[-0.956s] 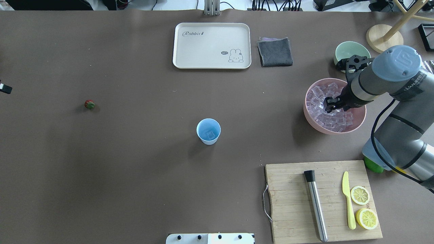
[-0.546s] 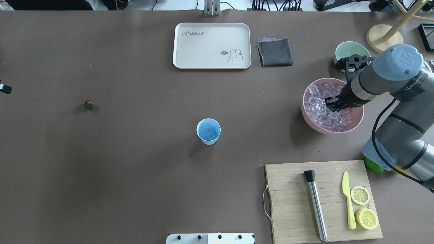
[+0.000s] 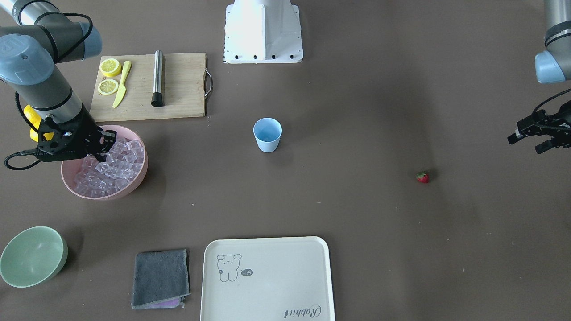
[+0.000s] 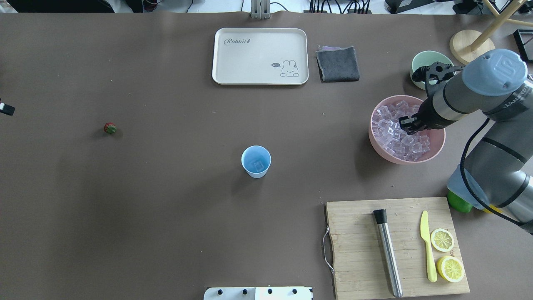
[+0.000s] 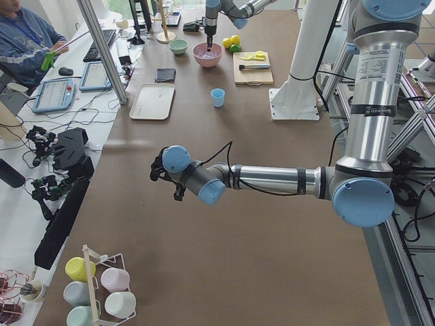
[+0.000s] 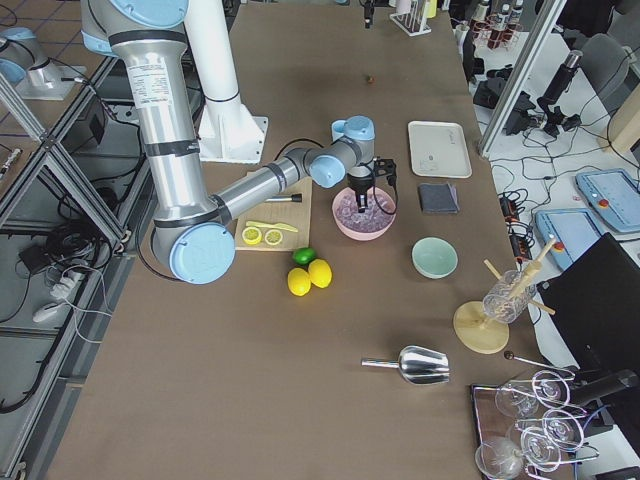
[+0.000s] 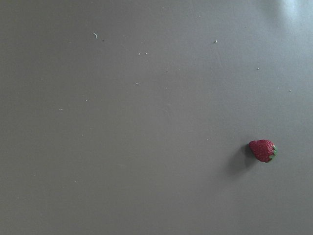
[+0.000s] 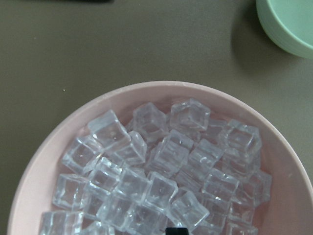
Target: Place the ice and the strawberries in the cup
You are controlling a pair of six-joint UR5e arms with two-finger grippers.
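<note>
Your right pincer (image 4: 410, 125) hangs just over the ice (image 4: 393, 135) in the pink bowl (image 4: 377, 145), on the robot's right side of the worktop (image 4: 166, 216). Its fingers are pressed close together. I cannot tell if a cube is pinched between them, because the right wrist camera shows only a small black tip at its lower edge, above the pile. The clear cubes are heaped in the bowl, many of them, touching each other.

The cup (image 4: 256, 161) stands upright near the middle of the worktop, well apart from the pink bowl. In the overhead view you see one clear cube on its bottom.

The strawberry (image 4: 110, 128) lies alone on the robot's left part of the worktop, well apart from the cup. The left pincer (image 3: 524, 145) is at the edge of the front-facing view with its fingers spread, apart from the strawberry. Its wrist camera looks down at the bare surface with the strawberry at the lower right.

Near the pink bowl stands a pale green bowl (image 4: 421, 66). A gray cloth (image 4: 338, 63) and a cream tray (image 4: 237, 58) lie side by side at the far edge. Near the robot is a wooden board (image 4: 354, 250) with a steel rod (image 4: 388, 254), a yellow knife (image 4: 427, 246) and two lemon halves (image 4: 442, 240).
</note>
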